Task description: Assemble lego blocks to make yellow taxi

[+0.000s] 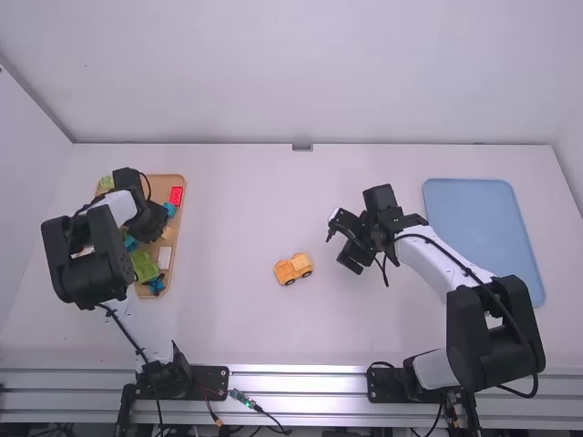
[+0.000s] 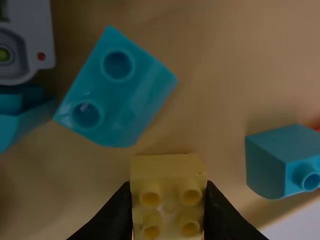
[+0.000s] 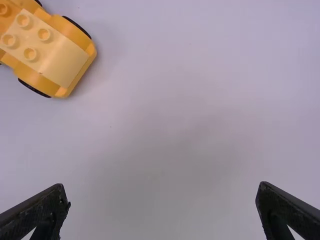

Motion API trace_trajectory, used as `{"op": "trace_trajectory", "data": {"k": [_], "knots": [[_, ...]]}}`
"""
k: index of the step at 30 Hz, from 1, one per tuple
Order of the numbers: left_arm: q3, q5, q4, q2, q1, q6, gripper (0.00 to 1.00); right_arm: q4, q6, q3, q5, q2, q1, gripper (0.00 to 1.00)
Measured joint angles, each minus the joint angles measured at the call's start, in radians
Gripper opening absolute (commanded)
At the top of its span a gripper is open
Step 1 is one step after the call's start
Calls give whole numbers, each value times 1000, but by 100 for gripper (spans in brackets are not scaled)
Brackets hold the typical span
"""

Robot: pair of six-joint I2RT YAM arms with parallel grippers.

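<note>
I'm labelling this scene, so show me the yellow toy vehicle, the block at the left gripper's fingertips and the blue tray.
Yellow toy vehicle (image 3: 51, 51), right wrist view: its pale top.
Block (image 2: 169, 196), left wrist view: its studded face.
Blue tray (image 1: 481, 228), high view: its bare floor.

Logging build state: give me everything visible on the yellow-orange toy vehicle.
The vehicle is yellow-orange and plastic-looking, with black wheels. A paler section with four round studs ends smooth between the rounded fenders. It stands upright, wheels down, angled near the middle of the white table; only that surface touches it.
</note>
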Motion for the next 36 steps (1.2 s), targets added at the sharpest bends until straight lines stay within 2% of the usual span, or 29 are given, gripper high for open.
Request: {"op": "trace_trajectory", "data": {"k": [2, 7, 9, 14, 16, 29, 36], "knots": [[0, 0, 0, 0, 0, 0, 21, 0, 0, 0, 0, 0, 0, 99], [0, 0, 1, 0, 0, -3, 20, 3, 0, 0, 0, 0, 0, 99], [0, 0, 1, 0, 0, -3, 13, 3, 0, 0, 0, 0, 0, 99], [1, 0, -2, 0, 2, -3, 13, 4, 0, 0, 0, 0, 0, 99], [8, 0, -27, 0, 2, -2, 2, 8, 3, 0, 0, 0, 0, 99], [154, -18, -216, 3, 2, 126, 2, 18, 1, 0, 0, 0, 0, 99], [116, -15, -207, -16, -11, 184, 2, 18, 2, 0, 0, 0, 0, 99]]}}
